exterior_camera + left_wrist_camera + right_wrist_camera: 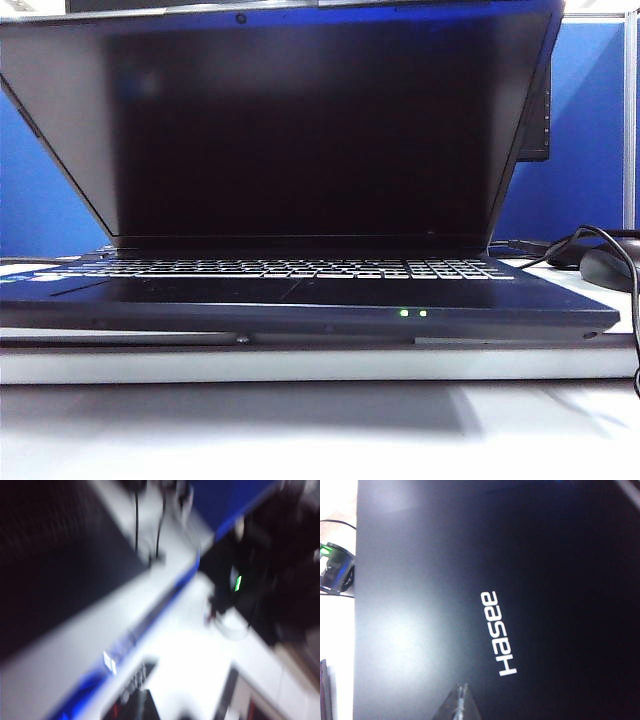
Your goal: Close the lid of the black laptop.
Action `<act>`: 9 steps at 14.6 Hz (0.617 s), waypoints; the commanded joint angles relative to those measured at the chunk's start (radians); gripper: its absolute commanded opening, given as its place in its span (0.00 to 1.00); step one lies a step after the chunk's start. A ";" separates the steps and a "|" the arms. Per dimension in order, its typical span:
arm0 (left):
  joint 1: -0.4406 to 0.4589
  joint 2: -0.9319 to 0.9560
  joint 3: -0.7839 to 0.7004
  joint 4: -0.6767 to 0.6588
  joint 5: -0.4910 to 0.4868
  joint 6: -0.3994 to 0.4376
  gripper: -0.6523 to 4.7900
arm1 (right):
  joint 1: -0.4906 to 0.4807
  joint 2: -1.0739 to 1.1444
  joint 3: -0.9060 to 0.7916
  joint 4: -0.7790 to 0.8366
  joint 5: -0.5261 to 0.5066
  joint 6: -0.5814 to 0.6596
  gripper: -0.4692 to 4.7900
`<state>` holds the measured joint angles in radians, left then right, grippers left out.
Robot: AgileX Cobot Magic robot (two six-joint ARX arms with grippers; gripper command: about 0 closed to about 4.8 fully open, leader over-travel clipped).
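Black laptop (300, 290): sits open on the white bench (300, 430), facing the exterior camera, its base resting on a thin raised slab at the bench's front part.
Lid (300, 130): raised and leaning forward over the keyboard (280, 268), the dark screen filling most of the exterior view; not closed.
Lid's outer back (420, 605): fills the right wrist view, dark and matte, with a white "Hasee" logo (498, 632) on it.
Front-edge LEDs (412, 313): two small green lights glow on the base's front edge, right of centre.
Right gripper (459, 705): only a blurred fingertip shows at the frame's edge, close over the lid's back; whether it touches the lid, and whether its fingers are apart or together, cannot be told.
Left gripper: only blurred dark fingertips show at the bottom edge of the left wrist view; that view is heavily motion-blurred, showing a dark surface, white bench (190, 655) and a blue partition (225, 497).
Cables (590, 240): black leads lie on the bench to the laptop's right, beside a dark rounded object (605, 268).
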<state>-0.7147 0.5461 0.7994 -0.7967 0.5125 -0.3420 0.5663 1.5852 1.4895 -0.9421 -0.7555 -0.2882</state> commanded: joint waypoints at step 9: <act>0.000 0.249 0.221 -0.007 -0.299 0.158 0.11 | 0.152 0.032 -0.035 -0.003 0.223 0.080 0.09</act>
<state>-0.7147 0.7773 1.0176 -0.7994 0.2569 -0.2146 0.7128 1.6146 1.4559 -0.9424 -0.5541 -0.2276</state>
